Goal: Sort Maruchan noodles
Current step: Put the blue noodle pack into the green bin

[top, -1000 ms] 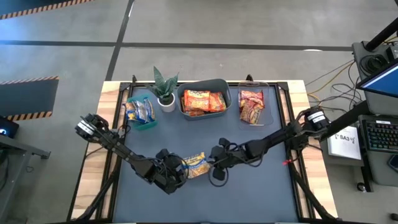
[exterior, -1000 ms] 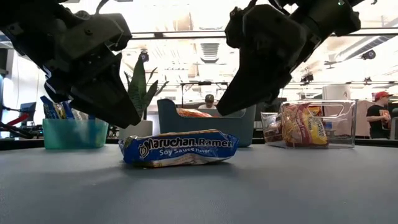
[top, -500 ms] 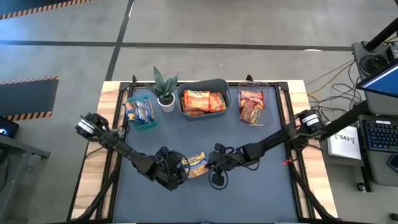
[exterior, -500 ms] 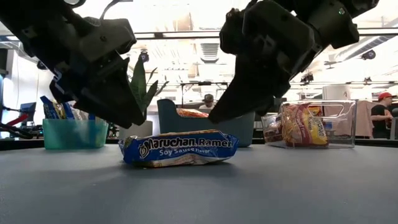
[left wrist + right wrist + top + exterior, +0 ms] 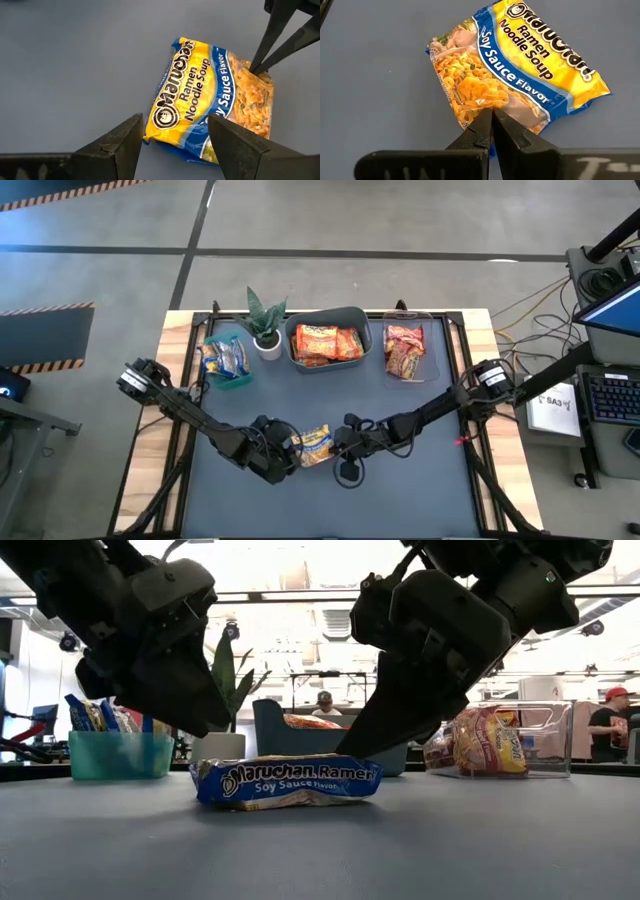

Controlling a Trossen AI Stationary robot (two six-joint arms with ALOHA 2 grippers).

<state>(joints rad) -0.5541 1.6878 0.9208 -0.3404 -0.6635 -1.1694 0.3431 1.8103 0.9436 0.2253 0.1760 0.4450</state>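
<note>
- While the right gripper [image 5: 492,116] was part open a second ago and clear of the packet [image 5: 315,445], its fingers are now pressed together at the packet's edge, the tips meeting on the wrapper's rim in the right wrist view; whether they truly pinch the plastic I cannot tell.
- Left gripper [image 5: 175,137] hangs half open over the packet's other end, touching nothing.
- Packet lies flat on the mat [image 5: 400,490], front centre, between both grippers, unmoved.
- Teal bin [image 5: 228,370] at the back left holds matching blue packets; grey bin [image 5: 326,318] holds orange ones; clear bin [image 5: 433,345] holds red ones.
- Judgement: the closing marks a grasp attempt; a lift would show if it took.
</note>
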